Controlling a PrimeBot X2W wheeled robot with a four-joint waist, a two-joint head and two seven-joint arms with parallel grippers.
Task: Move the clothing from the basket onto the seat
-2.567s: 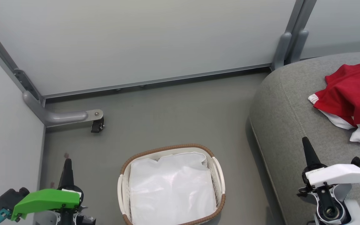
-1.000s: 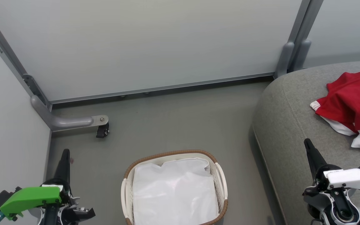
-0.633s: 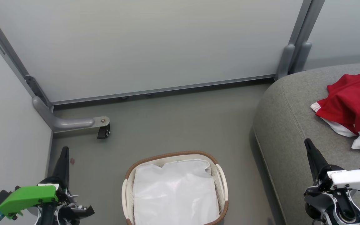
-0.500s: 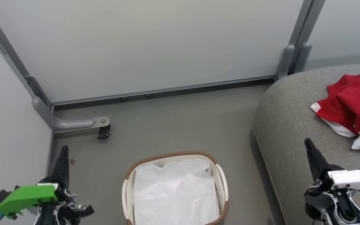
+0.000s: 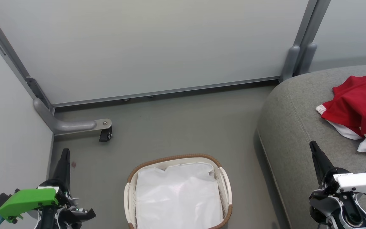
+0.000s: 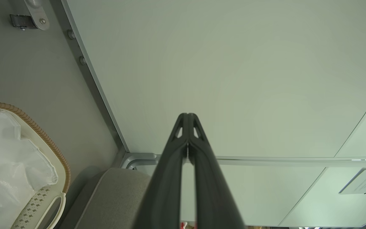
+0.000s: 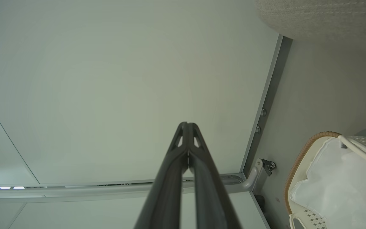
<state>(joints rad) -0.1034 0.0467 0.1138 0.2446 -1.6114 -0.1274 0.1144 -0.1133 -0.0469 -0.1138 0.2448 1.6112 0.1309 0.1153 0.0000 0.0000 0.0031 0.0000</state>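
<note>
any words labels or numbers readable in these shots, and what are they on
Nothing reads clearly.
Paper sheet on the wall panel: printed lines, too blurred to read.
White cover behind the right gripper: a tiny dark marking, too small to read.
Red clothing: no lettering shows.

— What's standing on the grey floor?
— The oval laundry basket, near the sofa.
— And on the sofa?
— Red clothing with white striped trim, lying crumpled.
</note>
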